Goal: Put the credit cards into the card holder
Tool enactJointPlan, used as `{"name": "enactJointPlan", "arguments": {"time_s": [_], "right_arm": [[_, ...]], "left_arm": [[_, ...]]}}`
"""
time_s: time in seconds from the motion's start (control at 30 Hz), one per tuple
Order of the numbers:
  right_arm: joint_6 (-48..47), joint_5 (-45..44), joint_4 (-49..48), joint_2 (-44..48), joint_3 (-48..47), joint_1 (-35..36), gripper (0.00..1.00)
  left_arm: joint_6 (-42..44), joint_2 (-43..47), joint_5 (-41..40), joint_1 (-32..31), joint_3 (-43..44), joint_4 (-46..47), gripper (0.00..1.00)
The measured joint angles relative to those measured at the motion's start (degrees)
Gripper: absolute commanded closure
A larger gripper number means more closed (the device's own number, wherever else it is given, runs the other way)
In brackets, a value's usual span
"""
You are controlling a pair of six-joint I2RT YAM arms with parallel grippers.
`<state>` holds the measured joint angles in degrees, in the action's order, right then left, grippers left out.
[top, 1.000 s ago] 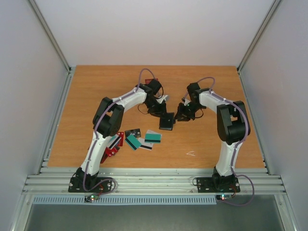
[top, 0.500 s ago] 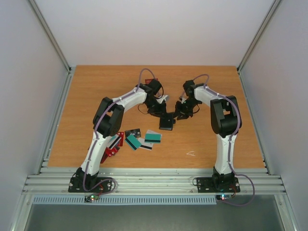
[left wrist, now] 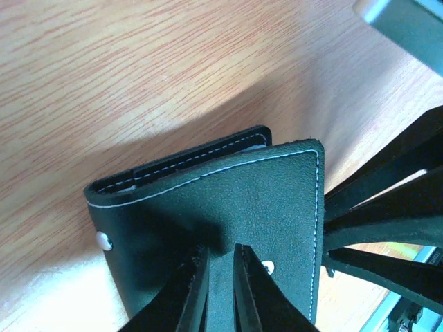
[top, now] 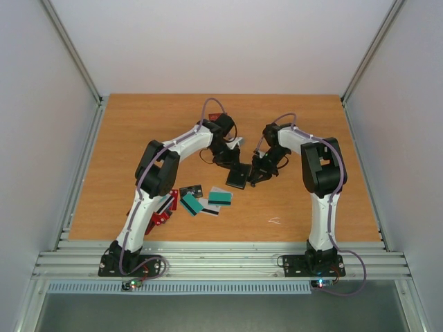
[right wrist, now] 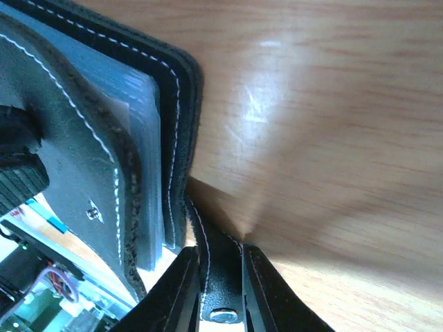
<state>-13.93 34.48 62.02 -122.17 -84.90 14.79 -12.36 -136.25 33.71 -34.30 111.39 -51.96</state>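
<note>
The black card holder (top: 239, 177) is held at mid-table between both grippers. My left gripper (top: 230, 164) is shut on its outer flap (left wrist: 228, 200), its jaws pressing on the leather (left wrist: 220, 259). My right gripper (top: 255, 173) is shut on the holder's snap strap (right wrist: 216, 266). The holder (right wrist: 83, 138) is partly open, and its pale grey-blue sleeves (right wrist: 142, 124) show in the right wrist view. Several credit cards lie near the front left: a teal one (top: 220, 198), another teal one (top: 192, 204), a black one (top: 193, 189) and red ones (top: 160, 211).
A red card (top: 216, 116) lies behind the left wrist. A small white scrap (top: 275, 221) lies on the wooden table (top: 311, 131) in front of the right arm. White walls enclose the table on three sides.
My right gripper has moved toward the front, up to the card holder, and now grips its strap. The left arm and the loose cards have stayed put.
</note>
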Motion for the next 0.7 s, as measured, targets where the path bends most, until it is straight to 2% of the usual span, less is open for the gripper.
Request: {"name": "enactJointPlan", "arguments": {"time_s": [0.2,0.43,0.7], "right_arm": [[0.2,0.6,-0.5,0.0,0.5,-0.2,0.87],[1.5,3.8,-0.9,0.0,0.5,-0.6,0.88],[3.3,7.6,-2.8,0.0,0.5,-0.7,0.88]], "left_arm": [[0.0,0.0,-0.3,-0.2,0.0,-0.2,0.83],[0.4,0.7,-1.2,-0.7,0.2,-0.8,0.69],[1.6,5.3,-3.6,-0.8,-5.0,-3.1,0.69]]}}
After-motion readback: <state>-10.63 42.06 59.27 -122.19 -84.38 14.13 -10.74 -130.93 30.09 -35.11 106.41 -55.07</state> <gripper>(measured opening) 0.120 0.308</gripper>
